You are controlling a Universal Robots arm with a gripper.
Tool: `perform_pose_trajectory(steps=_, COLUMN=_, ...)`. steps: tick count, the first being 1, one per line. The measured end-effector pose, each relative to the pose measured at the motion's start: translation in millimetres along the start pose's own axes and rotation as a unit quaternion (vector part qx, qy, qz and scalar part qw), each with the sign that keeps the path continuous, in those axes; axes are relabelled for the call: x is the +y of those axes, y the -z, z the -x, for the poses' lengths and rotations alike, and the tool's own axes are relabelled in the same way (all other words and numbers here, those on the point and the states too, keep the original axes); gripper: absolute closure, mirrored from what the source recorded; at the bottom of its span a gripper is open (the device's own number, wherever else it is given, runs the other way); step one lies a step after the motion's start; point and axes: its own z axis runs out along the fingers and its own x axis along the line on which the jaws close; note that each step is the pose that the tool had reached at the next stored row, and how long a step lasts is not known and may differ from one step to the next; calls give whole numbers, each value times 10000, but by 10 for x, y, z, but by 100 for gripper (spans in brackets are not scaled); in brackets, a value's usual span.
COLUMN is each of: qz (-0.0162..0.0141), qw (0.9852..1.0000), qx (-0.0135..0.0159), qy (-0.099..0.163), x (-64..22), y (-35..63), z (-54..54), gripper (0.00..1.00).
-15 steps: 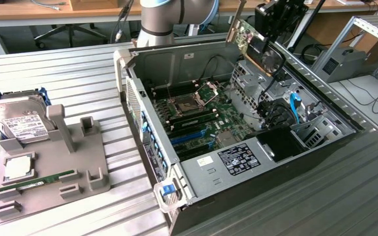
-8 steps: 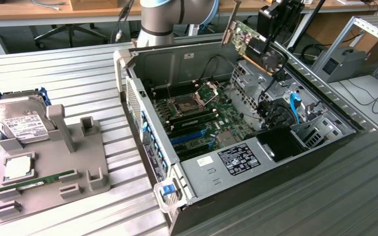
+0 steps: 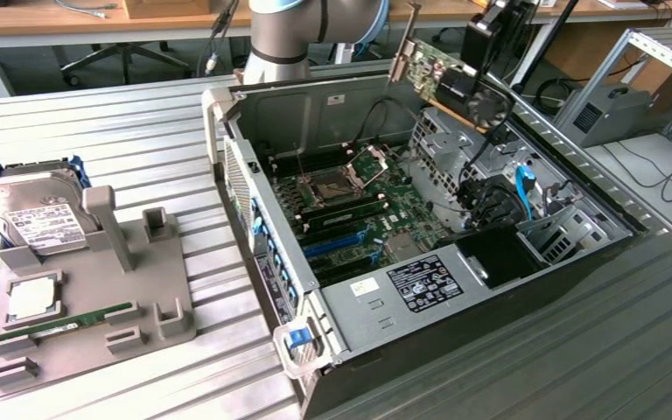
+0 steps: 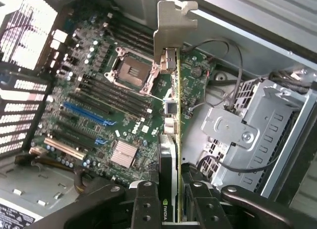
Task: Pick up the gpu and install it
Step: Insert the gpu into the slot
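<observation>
Aloft, gpu [image 4: 173, 110] in claw [image 4: 171, 209] over case [image 3: 348, 315]

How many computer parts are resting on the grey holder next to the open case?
3. A hard drive leans at the far end of the grey holder; a square silver chip lies nearer; a green RAM stick lies nearest the camera. Its uprights may hide more.

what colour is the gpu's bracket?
Silver-grey metal; the gpu bracket shows best in the wrist view.

Lab/workshop w/ slatted metal table [image 3: 102, 149], wooden benches [image 3: 21, 19]
</observation>
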Motion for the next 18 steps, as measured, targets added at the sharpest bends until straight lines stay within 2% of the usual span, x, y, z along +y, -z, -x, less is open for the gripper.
perform_pose_trajectory(steps=5, qz=-13, qw=9989, qx=20, qy=468, x=0, y=1, z=0, gripper=73)
perform_pose_trajectory(steps=10, qz=-23, qw=9957, qx=37, qy=927, x=0, y=0, z=0, gripper=73)
perform_pose_trajectory(steps=14, qz=-32, qw=9908, qx=54, qy=1353, x=0, y=1, z=0, gripper=73)
perform_pose_trajectory(steps=18, qz=-39, qw=9851, qx=68, qy=1717, x=0, y=0, z=0, gripper=73)
